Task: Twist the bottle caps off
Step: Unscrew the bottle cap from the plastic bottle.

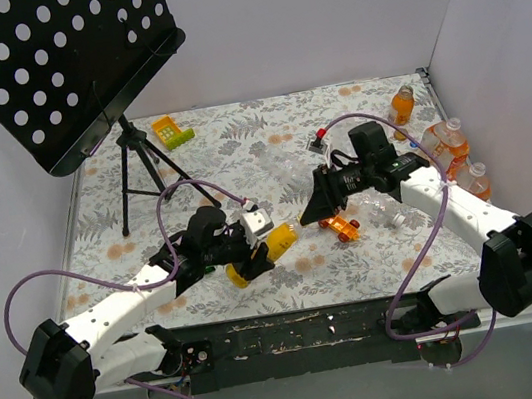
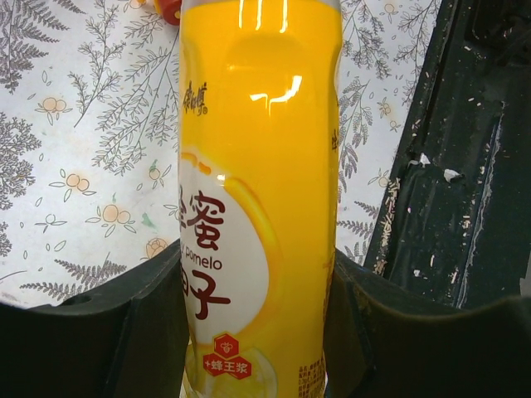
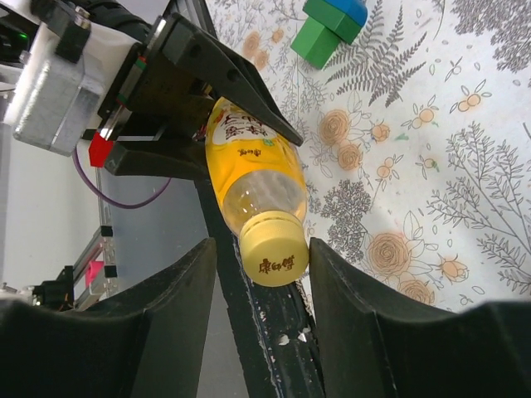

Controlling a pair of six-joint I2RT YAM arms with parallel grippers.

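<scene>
Step in hand: the yellow cap [image 3: 274,257] of the yellow pomelo drink bottle [image 2: 257,166], at the point of gripping; the cap is seated on the neck and I see no gap under its skirt.

Location: the bottle is off the table [image 1: 237,143], held tilted above the cloth, cap end higher than its base, close to the near edge, about midway along it; its cap end points toward my right arm.

Left gripper [image 2: 257,274]: clamped on the bottle's body across the label, a finger pressed to each side; I judge the hold firm and square.

Right gripper [image 3: 264,246]: jaws at a middling spread, standing around the cap; the finger on the cloth side appears to touch the cap's rim, the other stands just clear of it; this pincer holds nothing.

Next move, in my judgement: centre the right jaws on the cap so both pads meet it together, close on the ribbed skirt, then turn the wrist about the bottle's long axis while the left holds the body steady; an off-centre close would push the neck sideways in the left grip.

Other items: three orange drink bottles [image 1: 450,145] stand by the right edge, well apart from this work, caps apparently on; an orange toy car [image 1: 341,226] lies just beside the right pincer on the cloth; a green-and-blue block [image 3: 332,25] lies beyond the bottle.
</scene>
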